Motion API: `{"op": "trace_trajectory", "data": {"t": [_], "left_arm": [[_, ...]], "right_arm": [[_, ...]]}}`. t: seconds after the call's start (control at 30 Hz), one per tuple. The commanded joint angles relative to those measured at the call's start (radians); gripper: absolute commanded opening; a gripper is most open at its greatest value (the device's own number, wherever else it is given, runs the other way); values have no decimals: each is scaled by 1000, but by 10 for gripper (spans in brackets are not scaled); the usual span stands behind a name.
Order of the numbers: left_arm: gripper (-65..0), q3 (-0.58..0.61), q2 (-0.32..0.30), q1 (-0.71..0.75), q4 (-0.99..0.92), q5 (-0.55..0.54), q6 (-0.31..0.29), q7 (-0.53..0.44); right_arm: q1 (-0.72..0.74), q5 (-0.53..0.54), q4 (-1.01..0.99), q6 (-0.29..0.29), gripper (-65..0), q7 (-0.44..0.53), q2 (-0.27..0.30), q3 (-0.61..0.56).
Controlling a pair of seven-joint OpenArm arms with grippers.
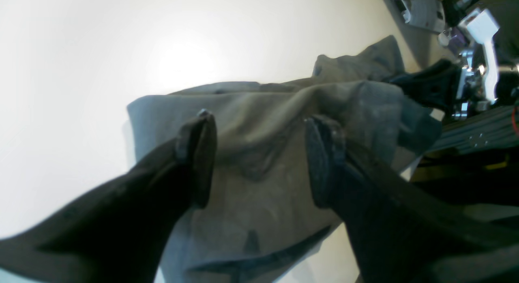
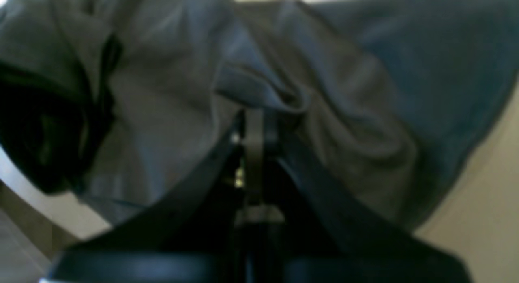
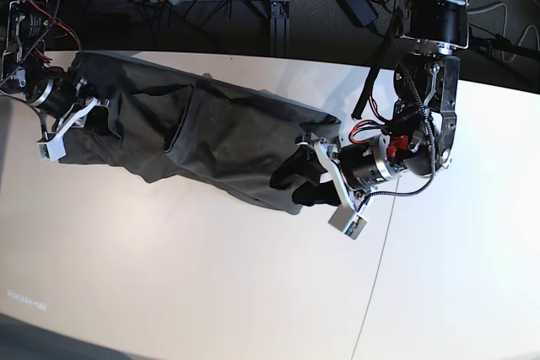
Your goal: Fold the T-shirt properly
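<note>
Gripping T-shirt (image 3: 211, 137) fold: right tool (image 2: 253, 125), blurred | left tool (image 1: 259, 153) wide, cloth hides table (image 3: 211, 276)

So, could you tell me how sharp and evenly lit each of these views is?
Left wrist view: glare washes out the table, while the T-shirt and the open left gripper are fairly sharp. Right wrist view: blurred throughout, with the right gripper soft. Base view: sharp but unevenly lit.
</note>
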Motion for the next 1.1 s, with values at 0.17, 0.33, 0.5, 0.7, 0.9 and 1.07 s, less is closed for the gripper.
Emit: {"op": "trace_trajectory", "data": {"t": [0.17, 0.33, 0.5, 0.7, 0.9, 1.07], "left_arm": [[-275, -1, -1, -19, 18, -19, -21, -25], [-275, -1, -1, -19, 18, -19, -21, -25], [-275, -1, -2, -19, 18, 5, -21, -25], [-275, -1, -3, -19, 18, 17, -21, -26], [-275, -1, -3, -19, 18, 16, -21, -26], [-275, -1, -3, -19, 18, 16, -21, -33]], "right_arm": [[5, -17, -95, 65, -650, 61, 32, 8], [5, 58, -74, 65, -650, 64, 31, 8], [5, 62, 6, 65, -650, 64, 31, 38], [5, 95, 103, 65, -650, -3, 32, 181], [-26, 101, 101, 65, -650, -47, 49, 338], [-102, 55, 81, 64, -650, 3, 62, 355]]}}
